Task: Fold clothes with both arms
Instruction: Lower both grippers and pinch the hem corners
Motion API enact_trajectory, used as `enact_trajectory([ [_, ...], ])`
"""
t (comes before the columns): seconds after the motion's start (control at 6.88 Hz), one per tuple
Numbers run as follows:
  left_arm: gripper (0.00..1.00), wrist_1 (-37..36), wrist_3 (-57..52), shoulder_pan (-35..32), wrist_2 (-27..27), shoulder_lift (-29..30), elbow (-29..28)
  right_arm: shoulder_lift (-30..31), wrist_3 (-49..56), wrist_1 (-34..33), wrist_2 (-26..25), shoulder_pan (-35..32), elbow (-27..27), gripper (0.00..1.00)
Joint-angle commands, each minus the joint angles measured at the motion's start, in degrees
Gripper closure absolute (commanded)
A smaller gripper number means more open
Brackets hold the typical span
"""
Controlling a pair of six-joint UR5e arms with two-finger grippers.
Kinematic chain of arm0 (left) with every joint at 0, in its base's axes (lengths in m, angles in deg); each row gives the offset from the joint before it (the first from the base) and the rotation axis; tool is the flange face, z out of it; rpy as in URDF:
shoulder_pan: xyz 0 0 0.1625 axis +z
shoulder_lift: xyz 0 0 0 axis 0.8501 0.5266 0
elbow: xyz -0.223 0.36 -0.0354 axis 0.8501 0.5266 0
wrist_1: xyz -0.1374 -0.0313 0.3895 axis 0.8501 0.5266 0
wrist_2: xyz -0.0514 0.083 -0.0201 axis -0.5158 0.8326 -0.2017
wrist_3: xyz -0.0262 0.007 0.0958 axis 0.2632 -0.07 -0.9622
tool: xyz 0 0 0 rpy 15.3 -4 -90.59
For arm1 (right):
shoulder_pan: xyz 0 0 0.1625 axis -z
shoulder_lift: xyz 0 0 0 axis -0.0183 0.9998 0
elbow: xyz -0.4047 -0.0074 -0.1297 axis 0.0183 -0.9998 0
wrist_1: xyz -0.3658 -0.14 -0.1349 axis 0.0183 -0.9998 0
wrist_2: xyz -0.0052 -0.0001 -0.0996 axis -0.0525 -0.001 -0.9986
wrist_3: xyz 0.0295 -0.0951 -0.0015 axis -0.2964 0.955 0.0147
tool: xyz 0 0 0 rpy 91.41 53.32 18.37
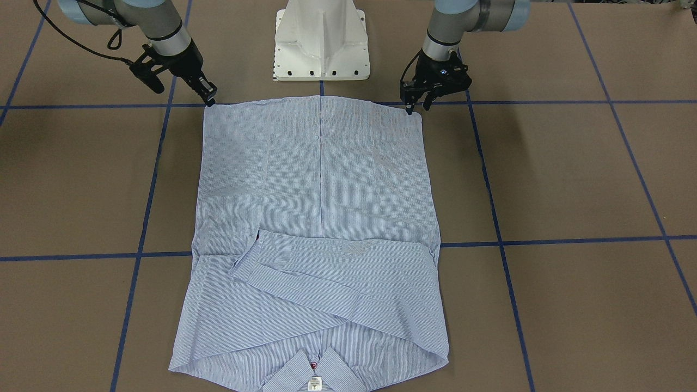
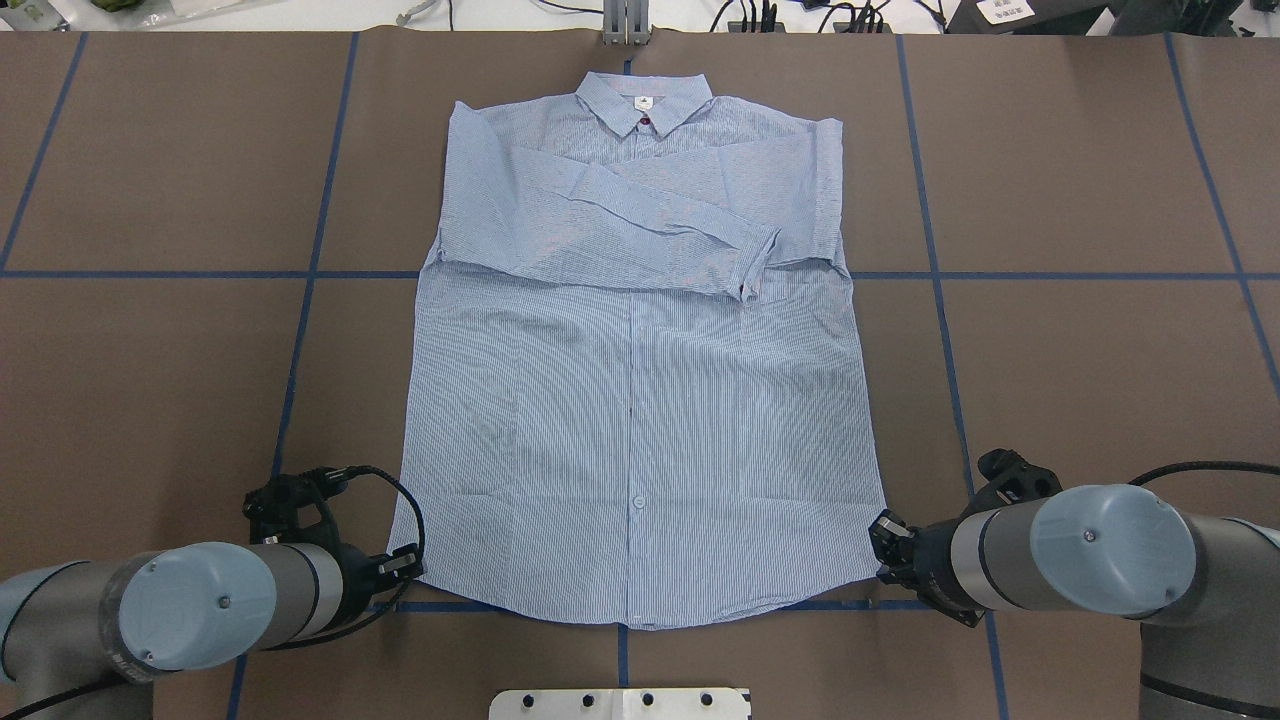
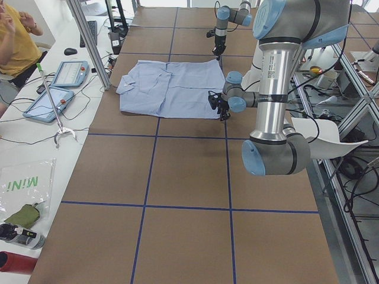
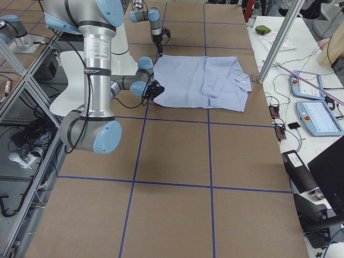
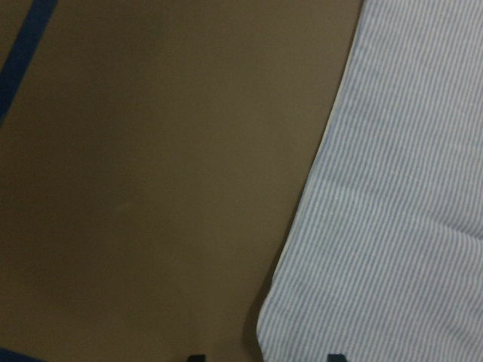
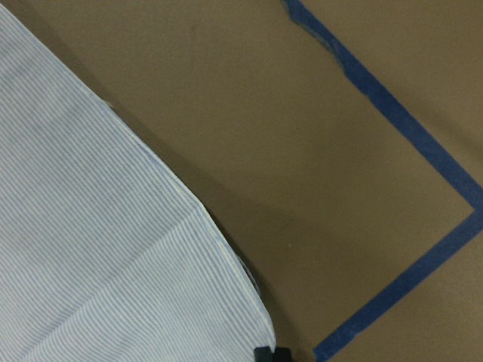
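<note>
Shirt [image 2: 640,400] flat on worktop [image 2: 1100,400]. Left pincer [image 1: 417,107] agape at one hem corner, holding nothing; right pincer is shut.

Shirt collar [image 1: 289,375] partly beyond bottom edge

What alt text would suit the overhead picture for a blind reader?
A light blue striped shirt lies flat on a brown table, sleeves folded across its chest. The left end effector and right end effector sit by its two near hem corners.
</note>
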Motion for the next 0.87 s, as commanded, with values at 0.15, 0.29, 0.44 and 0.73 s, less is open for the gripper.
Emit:
enact_trajectory([
  [0.15, 0.47, 0.0, -1.9, -1.1, 0.2, 0.0, -0.3, 0.4, -0.1, 0.0, 0.0, -0.3, 0.3, 1.0],
  [0.29, 0.47, 0.0, -2.2, -1.5, 0.2, 0.0, -0.3, 0.4, 0.0, 0.0, 0.0, -0.3, 0.3, 1.0],
  [0.44, 0.48, 0.0, -2.2, -1.5, 0.2, 0.1, -0.3, 0.5, -0.1, 0.0, 0.0, -0.3, 0.4, 1.0],
  [0.73, 0.5, 0.0, -2.2, -1.5, 0.2, 0.2, -0.5, 0.5, 0.0, 0.0, 0.1, -0.7, 0.4, 1.0],
])
